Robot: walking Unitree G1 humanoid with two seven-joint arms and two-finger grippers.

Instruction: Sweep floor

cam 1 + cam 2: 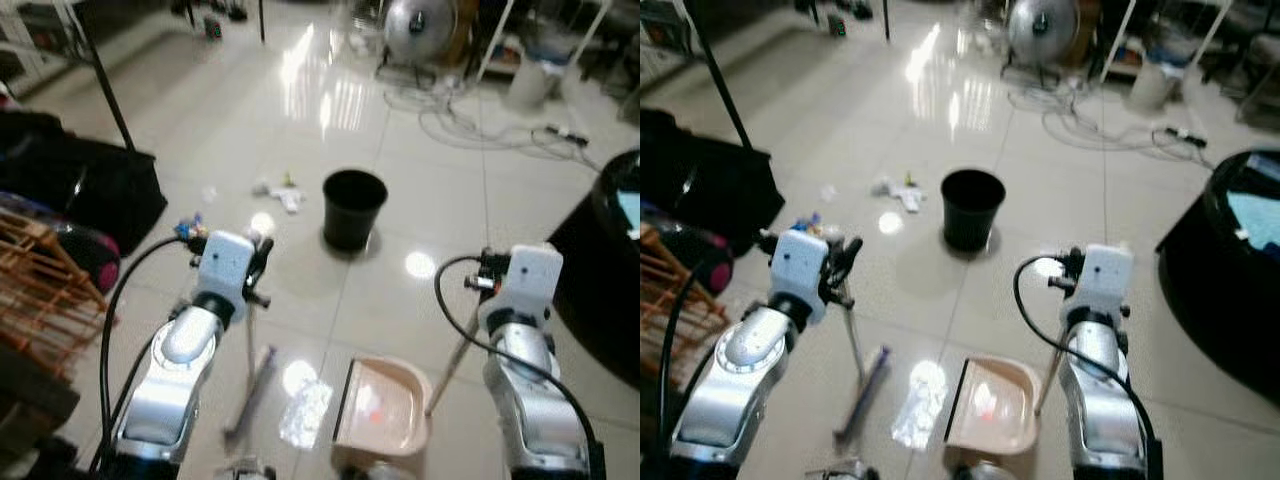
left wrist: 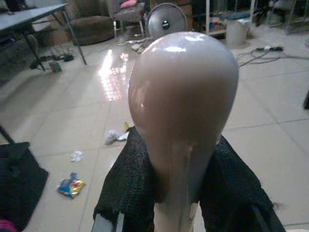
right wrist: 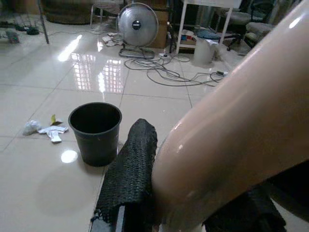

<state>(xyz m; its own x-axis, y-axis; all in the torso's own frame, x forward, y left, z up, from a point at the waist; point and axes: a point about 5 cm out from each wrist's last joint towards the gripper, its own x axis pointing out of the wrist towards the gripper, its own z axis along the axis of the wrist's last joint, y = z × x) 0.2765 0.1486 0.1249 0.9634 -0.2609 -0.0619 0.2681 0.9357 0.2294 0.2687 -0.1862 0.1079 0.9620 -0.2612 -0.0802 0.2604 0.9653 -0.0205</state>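
Observation:
My left gripper (image 1: 258,262) is shut on the broom handle (image 2: 183,106), whose rounded beige top looms large in the left wrist view; the broom head (image 1: 250,390) rests on the tiles below. My right gripper (image 1: 487,272) is shut on the dustpan handle (image 3: 231,125), and the beige dustpan (image 1: 382,410) sits on the floor between my arms. Crumpled clear plastic (image 1: 305,412) lies just left of the pan. White paper scraps (image 1: 280,192) lie left of a black bin (image 1: 353,207). A colourful wrapper (image 2: 70,186) lies near the black bag.
A black bag (image 1: 90,190) and a wooden rack (image 1: 40,290) stand on the left. A dark round table (image 1: 620,260) is at the right. A fan (image 1: 420,25) and loose cables (image 1: 470,125) lie at the back. A black pole (image 1: 105,85) stands at the left.

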